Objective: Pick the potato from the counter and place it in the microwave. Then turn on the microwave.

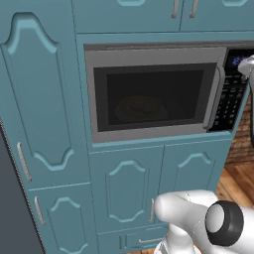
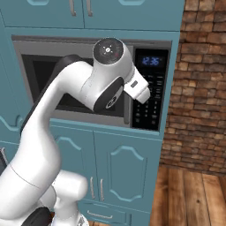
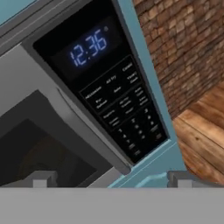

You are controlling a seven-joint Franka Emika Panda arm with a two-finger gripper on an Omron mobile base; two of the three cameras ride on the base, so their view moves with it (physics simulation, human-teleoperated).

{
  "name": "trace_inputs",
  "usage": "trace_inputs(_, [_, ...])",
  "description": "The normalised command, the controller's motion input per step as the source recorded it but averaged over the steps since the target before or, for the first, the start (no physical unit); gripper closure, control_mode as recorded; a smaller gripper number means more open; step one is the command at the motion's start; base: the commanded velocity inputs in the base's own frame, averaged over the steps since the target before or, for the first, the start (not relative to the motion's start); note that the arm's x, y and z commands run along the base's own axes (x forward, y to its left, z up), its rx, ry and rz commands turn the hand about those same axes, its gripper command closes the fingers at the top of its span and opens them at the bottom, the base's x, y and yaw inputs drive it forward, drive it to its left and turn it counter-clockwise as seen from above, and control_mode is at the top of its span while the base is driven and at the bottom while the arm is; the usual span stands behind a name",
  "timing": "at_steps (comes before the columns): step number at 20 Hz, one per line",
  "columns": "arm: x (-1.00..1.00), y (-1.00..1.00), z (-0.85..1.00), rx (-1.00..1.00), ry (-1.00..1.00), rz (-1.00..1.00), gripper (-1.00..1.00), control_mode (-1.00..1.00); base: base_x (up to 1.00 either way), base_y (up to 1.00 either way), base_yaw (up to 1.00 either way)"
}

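With the microwave [image 1: 154,94] door shut and a rounded shape, possibly the potato [image 1: 140,108], behind its glass, the empty, wide-open hand [image 3: 109,179] near the keypad [image 3: 124,116] risks pressing a wrong button.

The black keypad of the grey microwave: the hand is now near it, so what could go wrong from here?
1. The black keypad under the blue display has many small buttons close together; the open gripper might press a wrong one.
2. The wide-set fingertips straddle the curved bar handle and keypad edge, so one could catch the handle.
3. Through the dark glass door a rounded shape, likely the potato, can be made out; the grey steel-framed microwave might not start.
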Motion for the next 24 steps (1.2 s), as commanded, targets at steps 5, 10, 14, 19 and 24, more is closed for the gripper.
trace_inputs(5, [-0.27, -0.06, -0.49, 0.09, -0.02, -0.06, -1.0, -1.0, 0.0, 0.0, 0.0])
trace_inputs(10, [-0.05, -0.01, -0.42, 0.2, 0.0, -0.14, -1.0, -1.0, 0.0, 0.0, 0.0])
trace_inputs(14, [0.0, -0.08, -0.28, 0.27, 0.01, -0.17, -1.0, -1.0, 0.0, 0.0, 0.0])
trace_inputs(19, [0.0, -0.14, -0.22, 0.35, 0.12, -0.14, -1.0, -1.0, 0.0, 0.0, 0.0])
trace_inputs(24, [0.0, -0.12, -0.26, 0.32, 0.06, -0.06, -1.0, -1.0, 0.0, 0.0, 0.0])
